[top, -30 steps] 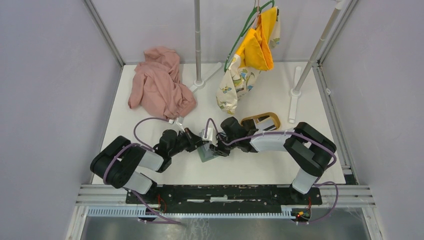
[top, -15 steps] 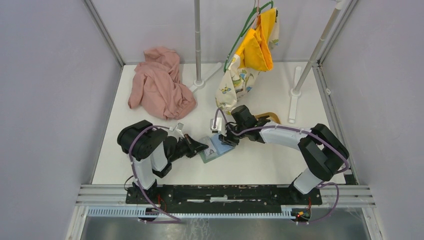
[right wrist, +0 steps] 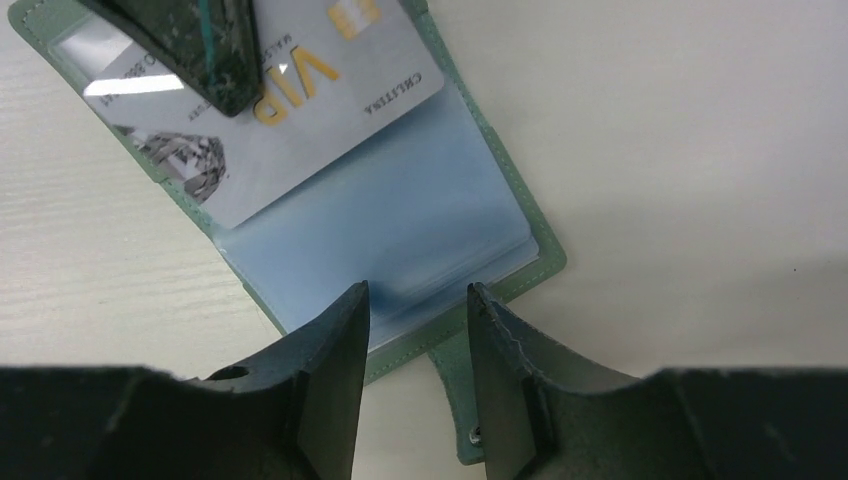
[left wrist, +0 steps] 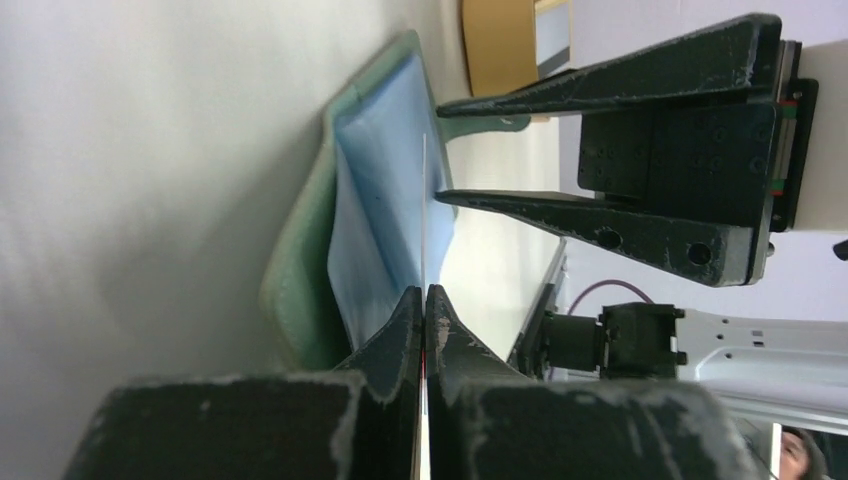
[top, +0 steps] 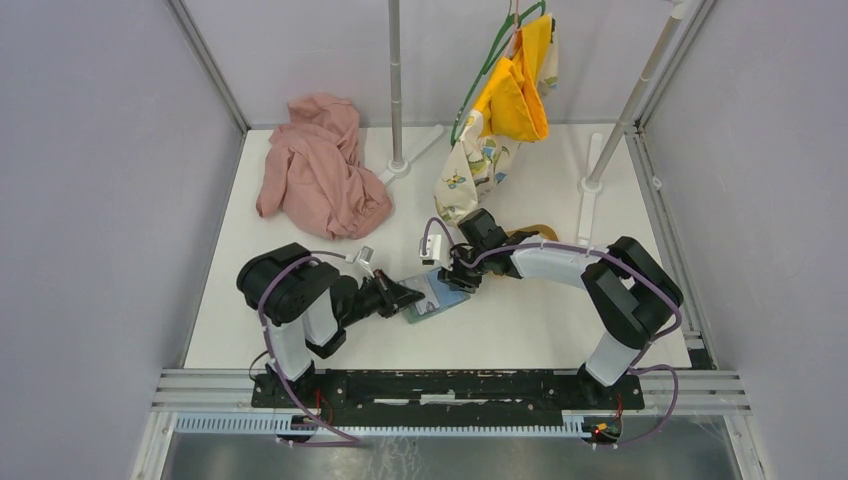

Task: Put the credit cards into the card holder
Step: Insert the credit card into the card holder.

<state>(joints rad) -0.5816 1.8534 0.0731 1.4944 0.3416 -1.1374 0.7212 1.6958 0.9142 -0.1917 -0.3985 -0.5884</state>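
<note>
**Top view.** The left arm is folded with its elbow raised at lower left, and the left gripper (top: 408, 296) reaches rightward low over the table (top: 520, 330). The right arm arcs in from lower right, with the right gripper (top: 463, 281) angled down-left. Between them, at centre frame, the card holder (top: 433, 298) lies open.

**Wrist views.** The left fingers are pressed together on a pale grey credit card (right wrist: 300, 130) lying across the holder's clear sleeve. The right fingers stand apart above the holder's edge.

**Change.** One second earlier the left arm lay outstretched and both wrists crowded over the holder.
</note>
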